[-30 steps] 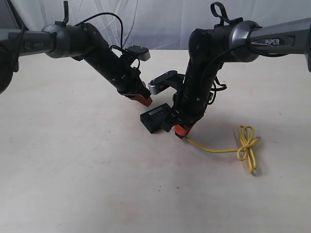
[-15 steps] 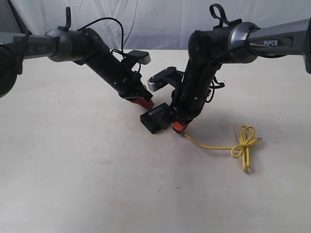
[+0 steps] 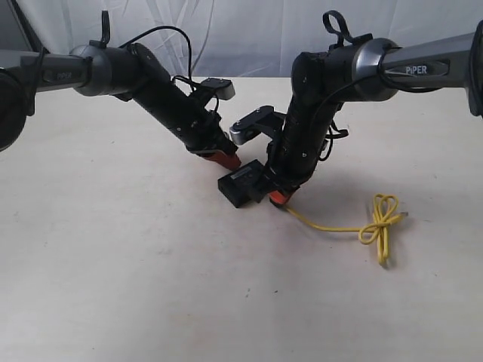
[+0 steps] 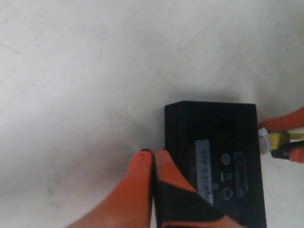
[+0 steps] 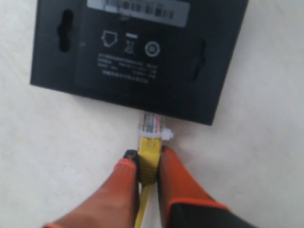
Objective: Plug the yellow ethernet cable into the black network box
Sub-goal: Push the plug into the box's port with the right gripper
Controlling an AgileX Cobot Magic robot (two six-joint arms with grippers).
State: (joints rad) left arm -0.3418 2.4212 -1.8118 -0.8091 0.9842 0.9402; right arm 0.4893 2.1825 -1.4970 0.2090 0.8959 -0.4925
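Note:
The black network box (image 3: 240, 183) lies flat on the table with its pale label strip (image 5: 137, 8) up. My right gripper (image 5: 148, 156) is shut on the yellow ethernet cable (image 3: 339, 226) just behind its clear plug (image 5: 152, 124). The plug's tip touches the box's (image 5: 137, 57) side wall; how deep it sits cannot be told. The cable's free end lies in a loose knot (image 3: 381, 219) to the right. My left gripper (image 4: 153, 154) is shut and empty, its fingertips (image 4: 164, 159) against the box's (image 4: 213, 156) opposite side. In the exterior view it (image 3: 229, 160) sits at the box's far edge.
A pale tabletop (image 3: 113, 264) spreads around the box. White cloth (image 3: 249, 30) hangs behind the table. Both dark arms (image 3: 158, 90) (image 3: 309, 128) lean in over the middle.
The right gripper has carried the plug left to the box's side, dragging the cable and its knot slightly left. The left gripper moved slightly toward the box.

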